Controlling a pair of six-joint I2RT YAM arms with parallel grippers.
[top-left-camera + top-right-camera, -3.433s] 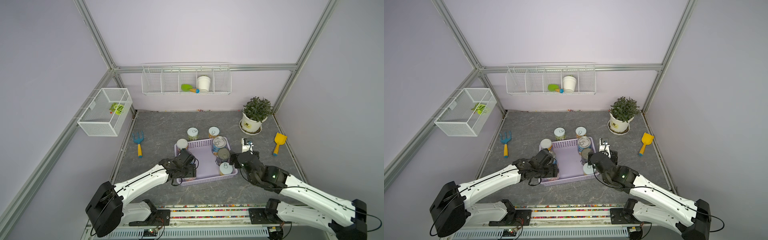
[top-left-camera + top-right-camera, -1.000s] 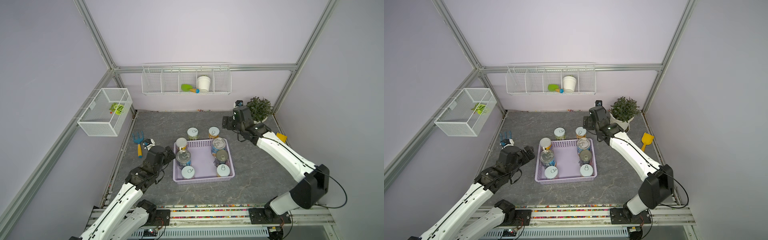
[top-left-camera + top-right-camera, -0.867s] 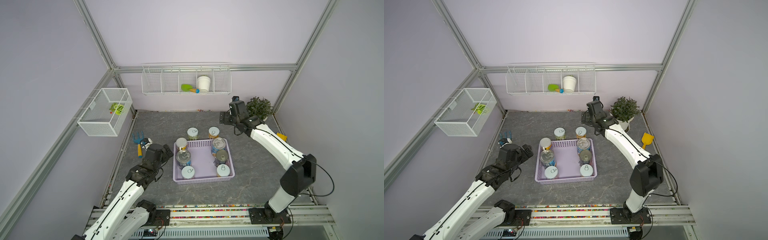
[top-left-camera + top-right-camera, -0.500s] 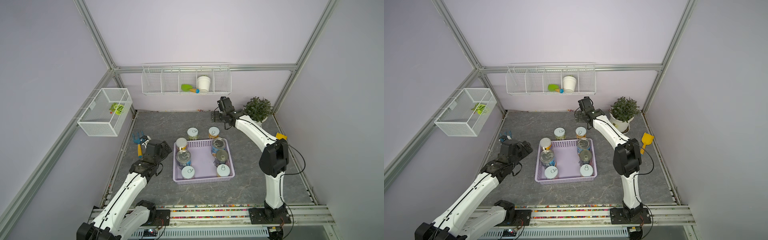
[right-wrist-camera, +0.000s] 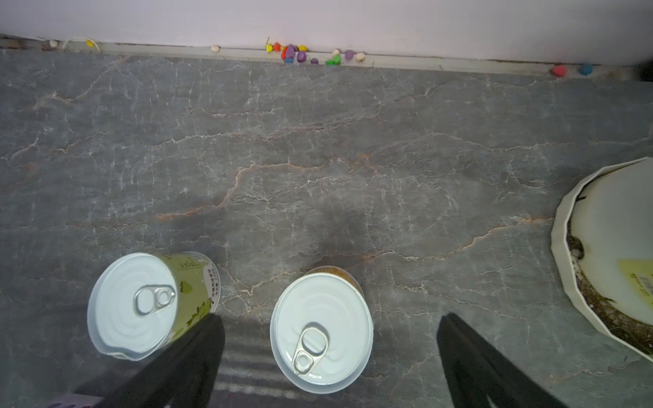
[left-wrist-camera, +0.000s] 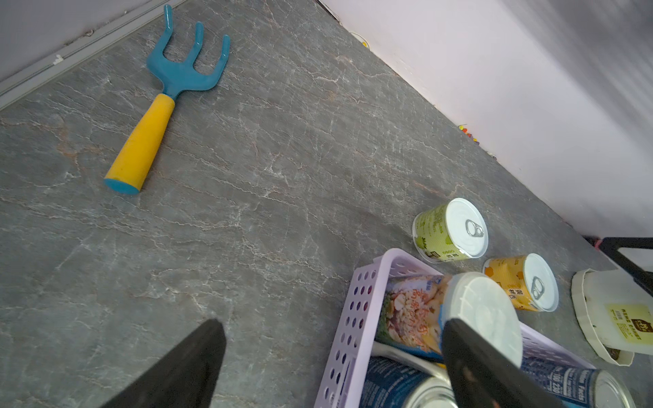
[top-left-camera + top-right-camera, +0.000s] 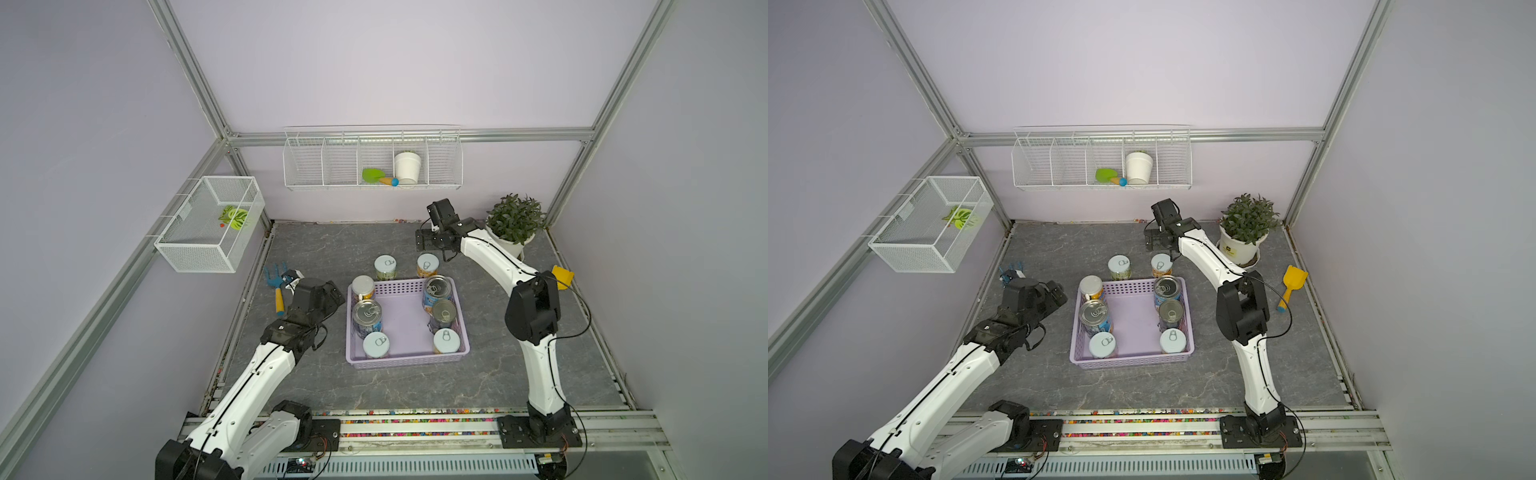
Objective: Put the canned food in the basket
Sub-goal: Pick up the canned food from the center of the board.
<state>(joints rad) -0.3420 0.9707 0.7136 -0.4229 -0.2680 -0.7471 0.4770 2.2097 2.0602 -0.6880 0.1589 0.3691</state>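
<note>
Counting the cans, you get six upright inside the lilac basket (image 7: pixel 407 360) and two outside it on the desk (image 7: pixel 316 249). Both top views show the basket near the middle of the desk. A left row (image 7: pixel 367 312) of three cans stands along one side wall and a right row (image 7: pixel 444 309) of three along the other. Each row mixes silver tops and white tops.

The two outside cans stand just behind the basket's far wall, near each other but apart. They are the green-labelled can (image 7: pixel 385 265) and the yellow-labelled can (image 7: pixel 427 264), both upright with white pull-tab lids.

Your right gripper (image 7: pixel 430 246) hangs above the desk just behind the yellow-labelled can, jaws wide apart and holding nothing. In the right wrist view (image 5: pixel 330 319) that can (image 5: pixel 321 332) sits between and below the two dark fingers (image 5: pixel 190 356). The green-labelled can (image 5: pixel 136 303) lies just outside one finger. You cannot tell from these views whether a finger touches either can. The potted plant (image 7: pixel 515 218) stands near this arm, at the far right corner.

Your left gripper (image 7: pixel 334 293) is beside the basket's far left corner, jaws also wide apart and empty. In its wrist view (image 6: pixel 332 325) one finger lies over bare desk and the other over the corner can. The blue rake (image 6: pixel 159 106) lies flat on the desk close by, near the left edge.
</note>
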